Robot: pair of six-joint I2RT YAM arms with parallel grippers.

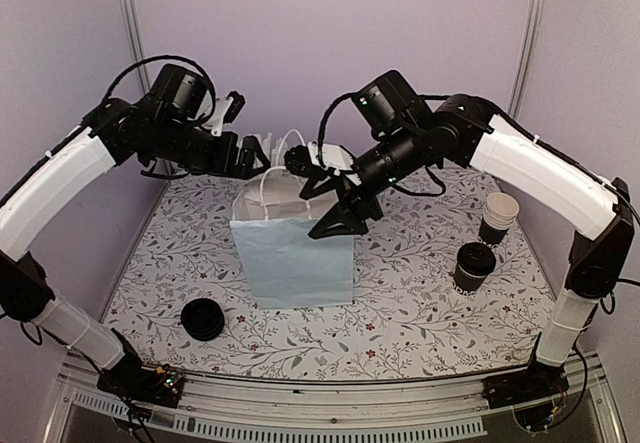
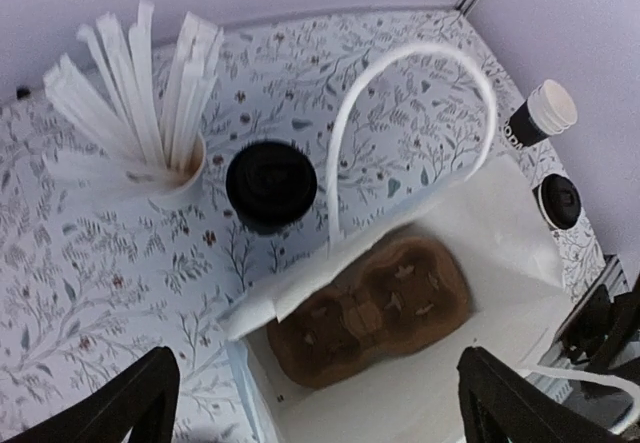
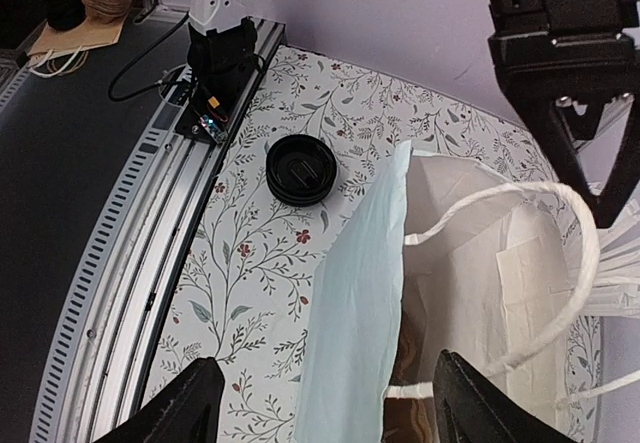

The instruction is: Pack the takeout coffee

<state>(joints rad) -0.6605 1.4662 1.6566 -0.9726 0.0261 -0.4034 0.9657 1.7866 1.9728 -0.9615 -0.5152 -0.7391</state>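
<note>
While the bag [image 1: 300, 263] stands open mid-table w/ a brown carrier [image 2: 375, 308] flat on its floor, no cup is in it yet, so I judge the job as early: prep looks done, pick & place are left. As for the coffee [image 1: 474, 266], it stands upright on the mat [image 1: 400, 313] to the bag's right, well apart from it and near the cup stack [image 1: 498, 218]. A 2nd lidded cup [image 2: 270, 185] stands behind the bag, just beside a holder of straws [image 2: 190, 83]. Neither cup is touched. L gripper [image 2: 318, 363] hangs over the bag mouth, fingers spread wide, nothing between them. R gripper [image 3: 325, 368] is at the bag's top edge, fingers also apart; the bag wall rises between them, contact can't be told. Materials: bag is thin matte pale blue paper w/ crisp folds and twisted cord handles [image 2: 335, 193], prob. easy to crumple or tip. Carrier looks like rough moulded fibre w/ round wells. Cups are matte black, tapered, w/ round black lids. Loose lids [image 1: 203, 319] sit in a low pile near-left of the bag. Mat is a floral print.
</note>
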